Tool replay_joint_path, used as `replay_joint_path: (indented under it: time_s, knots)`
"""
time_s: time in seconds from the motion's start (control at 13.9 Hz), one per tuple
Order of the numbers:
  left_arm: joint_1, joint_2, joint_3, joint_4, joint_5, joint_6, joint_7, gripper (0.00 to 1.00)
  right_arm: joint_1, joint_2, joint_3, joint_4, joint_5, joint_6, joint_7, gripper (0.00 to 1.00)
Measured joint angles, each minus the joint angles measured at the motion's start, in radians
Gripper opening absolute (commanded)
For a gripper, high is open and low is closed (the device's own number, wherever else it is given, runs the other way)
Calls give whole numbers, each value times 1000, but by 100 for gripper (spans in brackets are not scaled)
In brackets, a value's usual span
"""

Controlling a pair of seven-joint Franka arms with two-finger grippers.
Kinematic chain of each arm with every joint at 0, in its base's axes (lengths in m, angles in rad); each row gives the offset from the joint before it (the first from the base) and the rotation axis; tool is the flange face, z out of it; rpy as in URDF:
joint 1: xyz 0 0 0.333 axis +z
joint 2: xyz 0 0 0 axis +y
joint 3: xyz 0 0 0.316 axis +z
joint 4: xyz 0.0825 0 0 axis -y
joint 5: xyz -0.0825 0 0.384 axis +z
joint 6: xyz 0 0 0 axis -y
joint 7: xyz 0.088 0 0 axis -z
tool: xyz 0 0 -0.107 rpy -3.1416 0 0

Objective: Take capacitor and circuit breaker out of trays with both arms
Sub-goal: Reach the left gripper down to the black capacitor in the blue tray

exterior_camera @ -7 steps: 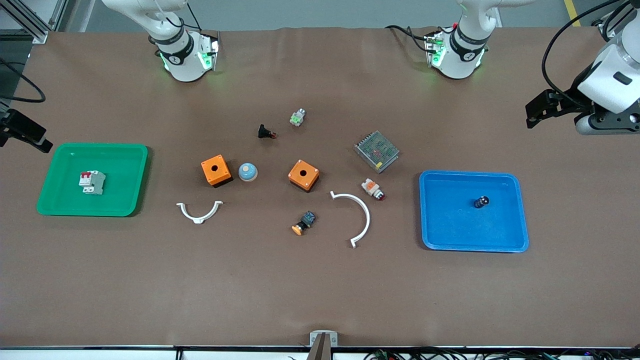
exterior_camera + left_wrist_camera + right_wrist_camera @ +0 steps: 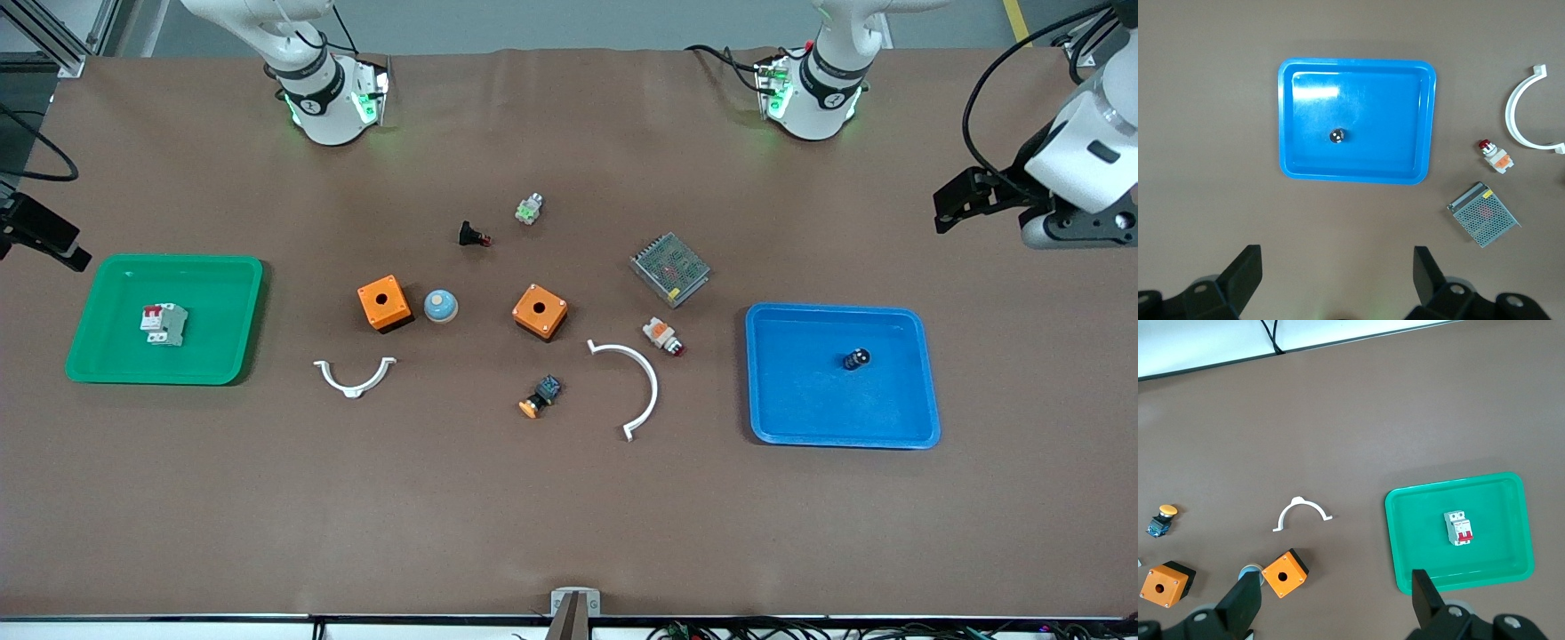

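**Both parts in trays, both grippers empty**

The capacitor [image 2: 856, 359] stands in the blue tray [image 2: 800, 418], at mid-height of the front view toward the left arm's end. It is off the tray's centre and clear of the walls. The breaker [image 2: 164, 324] lies flat in the green tray [image 2: 116, 369], at the same height in the frame toward the right arm's end.

In the front view we only get the left gripper [image 2: 956, 200] and the right gripper [image 2: 40, 236] as dark shapes at the frame's side edges, each higher in the picture than its tray. That view does not show the finger gaps.

The wrist views settle it. The left gripper [image 2: 1336, 257] has its fingers spread wide with bare table between them. The right gripper [image 2: 1335, 580] is spread the same way and holds nothing.

The left wrist view shows the capacitor's lighter top. It also shows the mesh box [image 2: 1483, 223] and the white-orange button [image 2: 1495, 157] outside the tray. The right wrist view shows the breaker's red toggles at one end.

Only the front view shows the black push-button [image 2: 473, 235].
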Motion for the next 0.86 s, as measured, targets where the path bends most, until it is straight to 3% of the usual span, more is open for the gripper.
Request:
replay_joint_path:
  time_s: [0.22,0.36,0.65,0.86]
  knots:
    - [0,59,1,-25,0,10,-20,100,0,0,0,1,0,0,0,100]
    - [2,88,2,-77,1,96,-33,100,0,0,2,1,0,0,-1,100]
    - [45,107,4,-296,3,392,-36,100,1,0,10,0,0,-52,-2,100]
    - [87,123,5,-479,10,621,-36,91,-26,4,2,-20,-12,-82,-34,100]
